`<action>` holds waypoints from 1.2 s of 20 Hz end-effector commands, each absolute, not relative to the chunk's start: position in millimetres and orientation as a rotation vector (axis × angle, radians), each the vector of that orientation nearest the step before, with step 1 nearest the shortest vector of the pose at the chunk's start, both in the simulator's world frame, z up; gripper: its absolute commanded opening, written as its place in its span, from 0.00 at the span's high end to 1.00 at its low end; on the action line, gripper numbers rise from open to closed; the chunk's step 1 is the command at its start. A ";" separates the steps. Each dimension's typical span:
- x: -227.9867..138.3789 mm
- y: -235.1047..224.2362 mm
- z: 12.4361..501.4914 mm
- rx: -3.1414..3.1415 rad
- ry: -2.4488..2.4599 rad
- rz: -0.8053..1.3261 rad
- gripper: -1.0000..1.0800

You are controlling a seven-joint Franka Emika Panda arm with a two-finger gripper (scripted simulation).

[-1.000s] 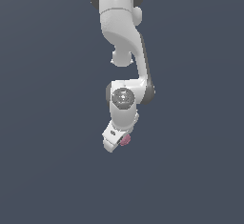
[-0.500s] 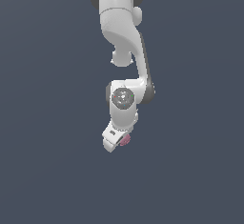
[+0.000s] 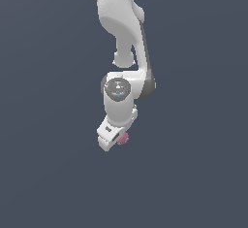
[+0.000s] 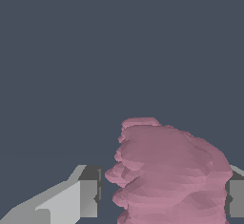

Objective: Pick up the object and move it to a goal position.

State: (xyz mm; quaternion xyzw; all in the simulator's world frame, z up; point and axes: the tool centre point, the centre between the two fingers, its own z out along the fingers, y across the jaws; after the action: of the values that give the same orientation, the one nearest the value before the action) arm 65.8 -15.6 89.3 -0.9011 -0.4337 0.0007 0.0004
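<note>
So the white arm (image 3: 123, 38) comes down from the top of the frame, bends at a round grey-capped joint (image 3: 116, 88), and ends in the gripper (image 3: 116, 139), tilted toward the exterior view's left. A tiny knobbly pink object (image 3: 123, 138) pokes out at the gripper's tip on the exterior view's right side. Everything else is flat dark blue-grey background (image 3: 43, 125).

Plain dark slate-blue ground (image 3: 53, 173) (uniform, featureless) fills both views.
</note>
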 end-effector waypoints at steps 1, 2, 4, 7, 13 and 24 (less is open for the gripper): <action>66.0 -25.0 111.1 -2.831 -1.362 0.000 1.00; 66.0 -29.2 120.8 -2.831 -1.362 0.000 1.00; 66.1 -38.2 141.7 -2.831 -1.362 0.000 1.00; 66.4 -51.9 174.5 -2.830 -1.363 0.000 1.00; 67.9 -78.8 237.3 -2.830 -1.363 -0.001 1.00; 72.0 -106.9 300.9 -2.830 -1.362 -0.001 1.00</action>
State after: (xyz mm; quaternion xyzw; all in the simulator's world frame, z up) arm 71.7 -104.8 295.8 -0.9013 -0.4332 -0.0007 -0.0001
